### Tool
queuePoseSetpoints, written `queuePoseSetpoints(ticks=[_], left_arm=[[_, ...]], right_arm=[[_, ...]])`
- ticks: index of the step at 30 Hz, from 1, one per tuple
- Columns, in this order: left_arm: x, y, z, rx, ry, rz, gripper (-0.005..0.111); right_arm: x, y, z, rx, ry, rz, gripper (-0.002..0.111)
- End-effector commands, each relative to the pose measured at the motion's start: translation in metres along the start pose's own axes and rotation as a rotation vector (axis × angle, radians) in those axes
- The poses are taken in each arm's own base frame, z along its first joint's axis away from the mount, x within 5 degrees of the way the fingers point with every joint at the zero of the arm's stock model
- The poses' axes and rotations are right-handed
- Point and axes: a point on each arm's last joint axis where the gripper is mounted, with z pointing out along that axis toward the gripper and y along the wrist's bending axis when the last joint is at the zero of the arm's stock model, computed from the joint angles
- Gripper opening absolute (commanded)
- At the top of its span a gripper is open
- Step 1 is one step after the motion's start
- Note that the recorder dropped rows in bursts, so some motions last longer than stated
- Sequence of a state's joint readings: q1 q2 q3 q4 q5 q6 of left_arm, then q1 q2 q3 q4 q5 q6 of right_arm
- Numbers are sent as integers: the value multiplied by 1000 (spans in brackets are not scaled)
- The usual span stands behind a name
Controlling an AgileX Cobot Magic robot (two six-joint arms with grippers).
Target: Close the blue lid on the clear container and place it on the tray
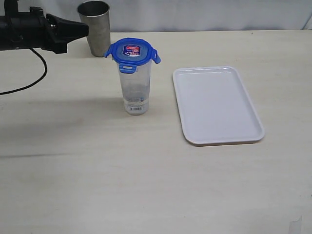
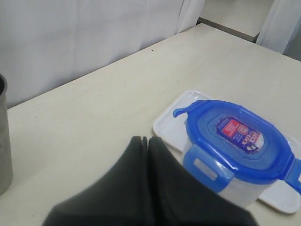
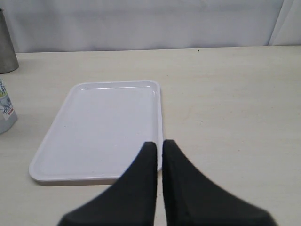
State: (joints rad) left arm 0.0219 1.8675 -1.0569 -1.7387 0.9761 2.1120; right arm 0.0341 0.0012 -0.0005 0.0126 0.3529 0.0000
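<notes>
White tray (image 1: 219, 105) lies flat on the table (image 1: 73, 185), in front of the right gripper (image 3: 159, 146), whose jaws are shut on nothing. Left of the tray, not touching, the clear container (image 1: 135, 90) stands straight up. The blue lid (image 1: 131, 51) sits on top, side flaps sticking out. The left gripper (image 1: 86, 30) hangs behind and left of it, jaws shut and empty. That arm looks closer. A steel cup (image 1: 95, 27) stands farthest.
</notes>
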Motion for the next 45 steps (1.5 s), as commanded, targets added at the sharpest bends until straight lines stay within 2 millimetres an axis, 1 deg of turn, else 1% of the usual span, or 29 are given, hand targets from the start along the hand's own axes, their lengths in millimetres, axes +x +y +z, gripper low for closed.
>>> queuePoseSetpoints(ticks=[1,4,7,10,12,13,15,17,21,24,25,27,28,29,30,32,33,35,36,37,38,39,42,45], left_arm=[[4,4,4,16,-7,16,0],[12,9,9,22,2,-1,0],[18,12,14,58,-7,-20,0],[21,13,17,79,-16,-28,0],[20,13,17,83,-20,-26,0],[20,13,17,83,-20,-26,0],[18,14,17,81,-23,-20,0],[18,14,17,84,-25,-20,0],[18,14,17,86,-26,-20,0],[17,13,17,97,-33,-20,0],[17,12,17,99,-34,-20,0],[17,11,19,103,-32,-19,0],[17,10,20,100,-26,-17,0],[18,9,22,97,-18,-15,0],[17,8,25,95,-13,-10,0],[16,5,30,88,2,1,0],[16,3,34,84,13,7,0],[17,2,37,70,31,11,0],[16,2,40,57,41,20,0],[16,3,40,43,49,23,0],[16,4,41,29,58,26,0],[16,5,41,24,59,28,0],[14,6,41,17,58,34,0],[11,9,43,18,49,44,0]], right_arm=[[-4,-1,0,13,-44,-68,4],[-13,-2,-1,39,-147,-179,4],[-26,-1,-4,35,-295,-193,4],[-40,1,-10,20,-463,-153,4],[-54,2,-18,9,-632,-117,4],[-58,3,-21,-6,-697,-77,4],[-64,3,-27,-63,-781,62,4],[-67,2,-29,-100,-824,155,4],[-72,5,-34,-139,-901,143,4],[-79,9,-32,-218,-935,206,4],[-79,11,-28,-236,-914,199,4],[-89,18,-22,-262,-866,86,4],[-96,22,-18,-277,-839,21,4],[-102,24,-12,-290,-807,-4,4],[-113,26,-8,-321,-781,16,4],[-127,27,7,-355,-712,92,4],[-136,29,18,-372,-669,95,4],[-148,32,34,-398,-613,63,4],[-151,36,49,-426,-550,42,4],[-156,38,58,-450,-518,31,4],[-156,41,72,-477,-459,13,4],[-160,45,85,-515,-419,4,4],[-157,56,123,-642,-303,-70,4],[-150,69,151,-831,-234,-159,4]])
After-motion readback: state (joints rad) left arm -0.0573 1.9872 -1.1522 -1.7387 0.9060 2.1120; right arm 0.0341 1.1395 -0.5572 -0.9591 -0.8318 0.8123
